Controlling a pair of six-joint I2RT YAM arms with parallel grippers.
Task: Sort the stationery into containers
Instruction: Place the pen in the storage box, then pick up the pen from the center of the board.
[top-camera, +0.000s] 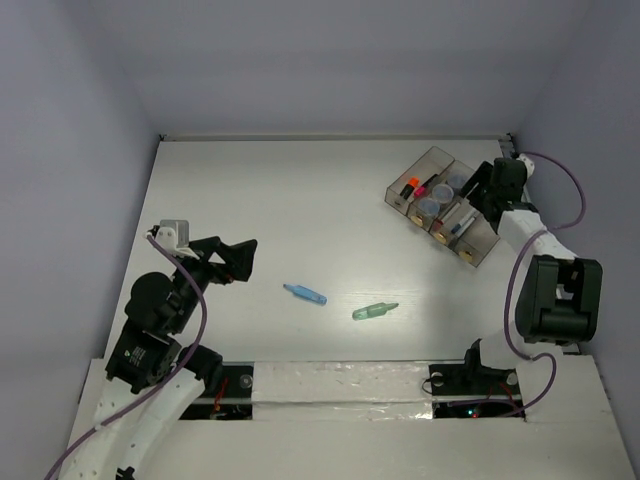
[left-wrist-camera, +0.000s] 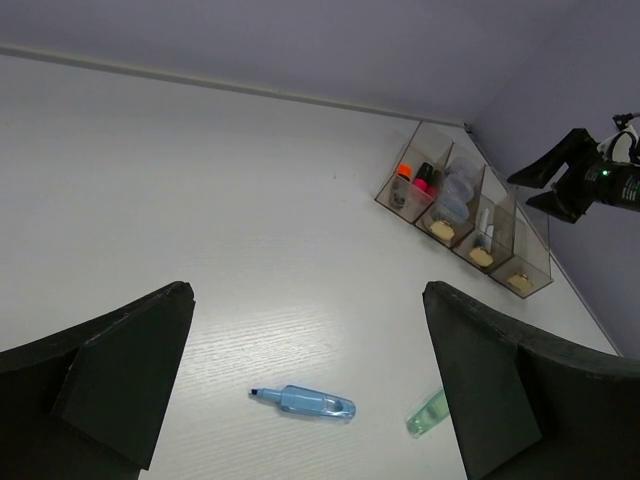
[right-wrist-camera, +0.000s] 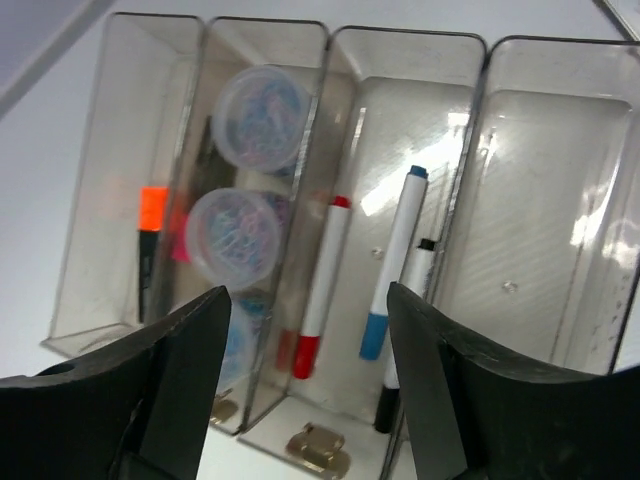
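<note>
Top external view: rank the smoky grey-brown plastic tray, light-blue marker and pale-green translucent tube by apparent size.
1. Smoky grey-brown plastic tray, clearly largest.
2. Light-blue marker and pale-green translucent tube: alike, unranked.

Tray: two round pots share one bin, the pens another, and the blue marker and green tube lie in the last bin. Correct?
No. The blue marker and green tube lie loose on the table, outside the tray, as the top external view shows. Three pots, not two, share one bin, and the pens lie in more than one.
</note>
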